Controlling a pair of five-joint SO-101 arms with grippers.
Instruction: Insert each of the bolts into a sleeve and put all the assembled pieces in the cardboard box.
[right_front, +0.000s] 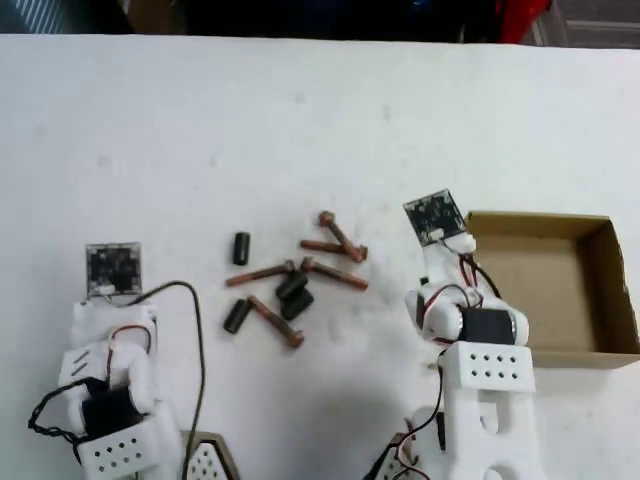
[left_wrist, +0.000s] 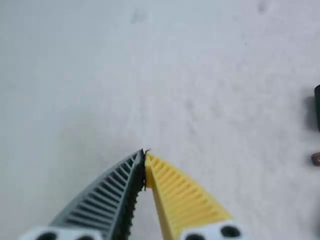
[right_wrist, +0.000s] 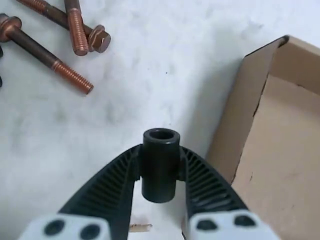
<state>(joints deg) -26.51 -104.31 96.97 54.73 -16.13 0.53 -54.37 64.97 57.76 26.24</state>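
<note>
My right gripper (right_wrist: 160, 151) is shut on a black sleeve (right_wrist: 160, 172), held upright just above the table beside the cardboard box (right_wrist: 235, 115). Three copper bolts (right_wrist: 47, 59) lie a little beyond it. In the high view several bolts (right_front: 335, 273) and black sleeves (right_front: 241, 248) are scattered mid-table between the two arms, and the open box (right_front: 545, 280) holds nothing. The right arm (right_front: 470, 330) stands at the box's left wall. My left gripper (left_wrist: 145, 156) is shut on nothing over bare table, with a sleeve's edge (left_wrist: 317, 107) off to its side.
The left arm (right_front: 110, 340) sits at the front left with a black cable (right_front: 195, 330) looping beside it. The white table (right_front: 320, 130) stretches bare toward the far edge, where dark objects line the back.
</note>
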